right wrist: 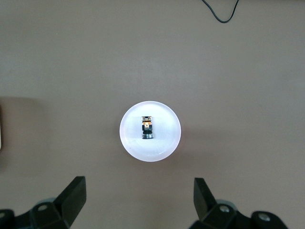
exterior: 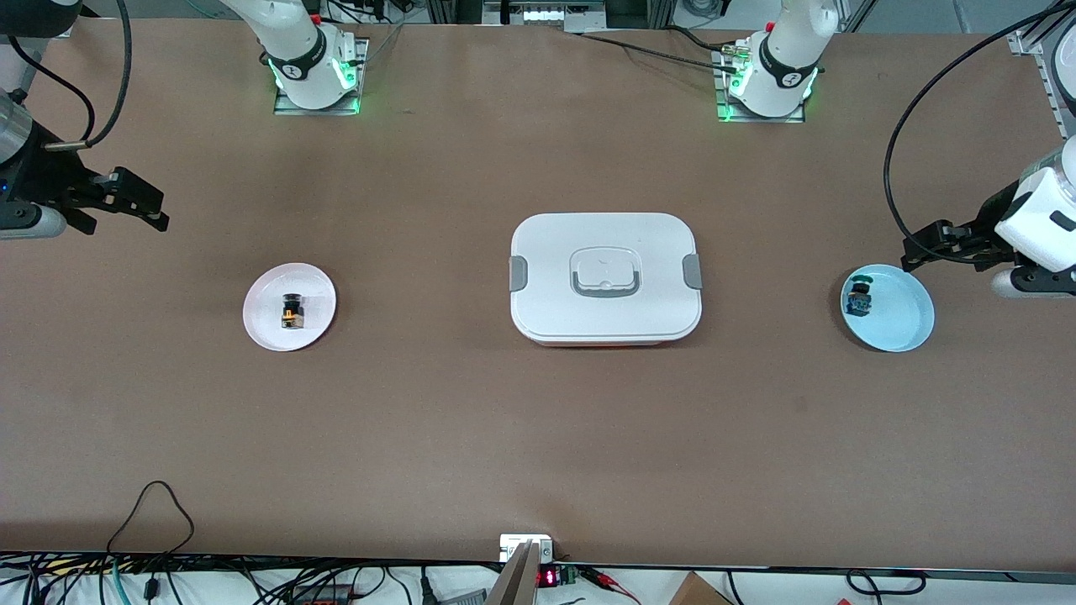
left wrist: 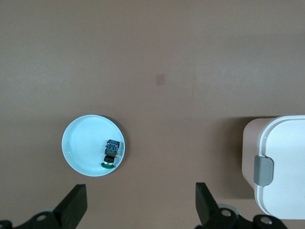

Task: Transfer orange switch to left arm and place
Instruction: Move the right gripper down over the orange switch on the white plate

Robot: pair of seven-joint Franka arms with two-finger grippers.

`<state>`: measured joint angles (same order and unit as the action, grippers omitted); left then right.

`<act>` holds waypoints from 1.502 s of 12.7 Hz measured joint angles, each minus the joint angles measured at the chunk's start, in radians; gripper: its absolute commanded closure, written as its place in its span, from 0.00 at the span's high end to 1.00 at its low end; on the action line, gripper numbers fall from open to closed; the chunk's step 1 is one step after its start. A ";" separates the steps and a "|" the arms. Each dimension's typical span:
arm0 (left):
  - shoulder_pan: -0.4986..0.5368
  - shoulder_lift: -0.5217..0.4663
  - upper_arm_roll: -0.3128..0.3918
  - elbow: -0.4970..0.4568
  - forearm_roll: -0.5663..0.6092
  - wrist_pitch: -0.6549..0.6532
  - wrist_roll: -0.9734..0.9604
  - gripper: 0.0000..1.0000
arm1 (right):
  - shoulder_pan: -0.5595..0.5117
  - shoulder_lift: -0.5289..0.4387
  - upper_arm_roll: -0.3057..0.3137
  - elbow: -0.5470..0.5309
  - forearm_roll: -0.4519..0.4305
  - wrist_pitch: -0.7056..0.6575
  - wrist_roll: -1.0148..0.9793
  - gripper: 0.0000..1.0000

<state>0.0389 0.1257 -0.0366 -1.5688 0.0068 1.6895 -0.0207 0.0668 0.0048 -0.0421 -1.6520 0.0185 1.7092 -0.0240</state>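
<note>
Tiny black orange switch (exterior: 292,312), orange-banded, lies on a pale plate (exterior: 267,326).

A brown table (exterior: 471,420) carries three things in a row; a white box (exterior: 605,332) sits mid-table; a pink plate (exterior: 265,323) lies toward the right arm's end; a seemingly pale blue plate (exterior: 904,323) lies toward the left arm's end.
</note>
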 measured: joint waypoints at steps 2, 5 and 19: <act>0.000 0.001 0.000 0.000 0.000 0.001 0.000 1.00 | 0.000 0.000 0.000 0.000 0.000 0.000 0.000 1.00; 0.000 0.002 0.000 0.000 0.000 0.004 0.000 1.00 | 0.000 0.000 0.000 0.000 0.000 0.000 -0.001 1.00; 0.000 0.002 -0.002 0.000 0.000 0.020 0.000 1.00 | -0.011 0.020 -0.009 -0.138 0.000 0.007 -0.871 1.00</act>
<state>0.0393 0.1281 -0.0381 -1.5691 0.0068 1.7094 -0.0207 0.0561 0.0244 -0.0512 -1.7903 0.0190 1.7166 -0.8948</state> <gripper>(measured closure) 0.000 0.000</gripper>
